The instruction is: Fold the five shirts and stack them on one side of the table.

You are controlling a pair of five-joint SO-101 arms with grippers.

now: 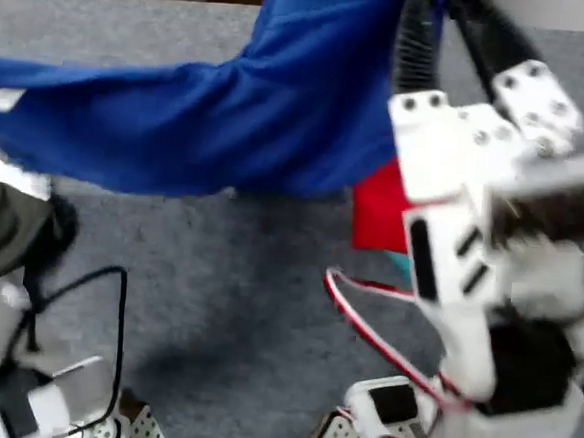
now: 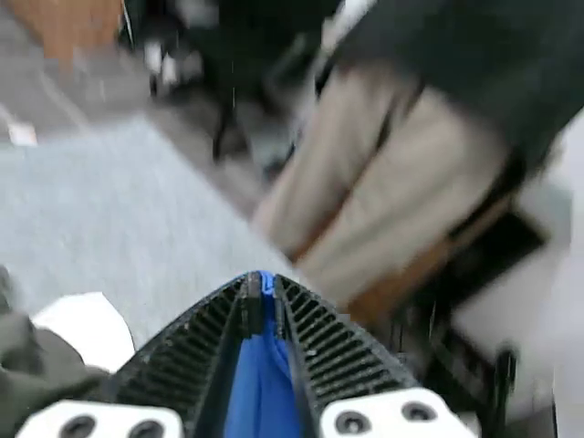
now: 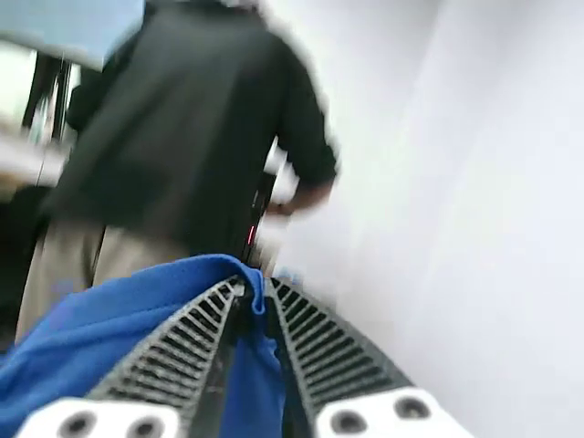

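Grey tabletop [image 1: 246, 306], high view. Blue shirt [image 1: 208, 123] held up off it and stretched across the far side; its shadow falls on the tabletop below.

White arm [image 1: 452, 220] at one side of the high view, side not determined, rising to the shirt's upper end.

Olive garment [image 1: 6, 229] bunched at the opposite edge, white garment [image 1: 4, 174] touching it on the far side. Red shirt [image 1: 377, 220] flat on the tabletop, partly under the arm; a teal cloth [image 1: 401, 267] edge shows just beside it.

Small white tag [image 1: 2, 99] on the blue shirt's far end; print too small to read.

Wrist views give the grips. Left claw [image 2: 260, 306]: jaws closed, a fold of blue shirt pinched between them. Right claw [image 3: 254, 301]: jaws closed on blue shirt, fabric bunched to one side. The left wrist view also picks up the white and olive garments on the tabletop below.
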